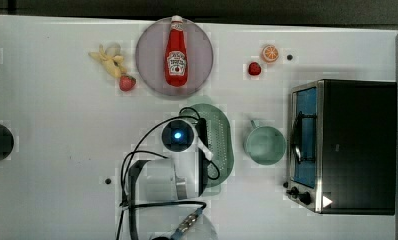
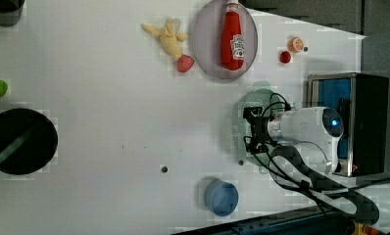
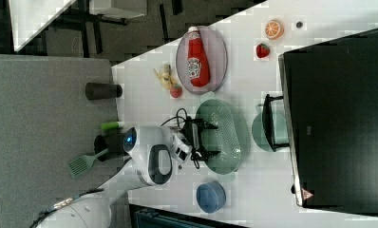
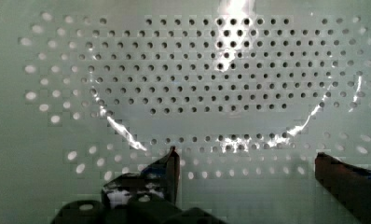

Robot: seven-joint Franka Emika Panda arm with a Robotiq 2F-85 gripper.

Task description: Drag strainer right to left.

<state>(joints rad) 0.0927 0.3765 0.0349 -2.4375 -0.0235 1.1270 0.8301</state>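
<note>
Strainer [image 1: 221,137]: mint-green oval, mid-worktop [image 1: 62,130], between ketchup plate [image 1: 147,55] and green cup [image 1: 265,145]. Tool [image 4: 246,161]: spread wide, empty, poised inside the perforated basin. Handling advice: seat one finger firmly against the inner wall, press lightly, pull steadily toward the top view's left, avoiding tipping.

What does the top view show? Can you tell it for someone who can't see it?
A white robot arm reaches over a pale green strainer in the middle of a white table. A ketchup bottle lies on a grey plate above it, a green cup sits at the top view's right, then a toaster oven.
</note>
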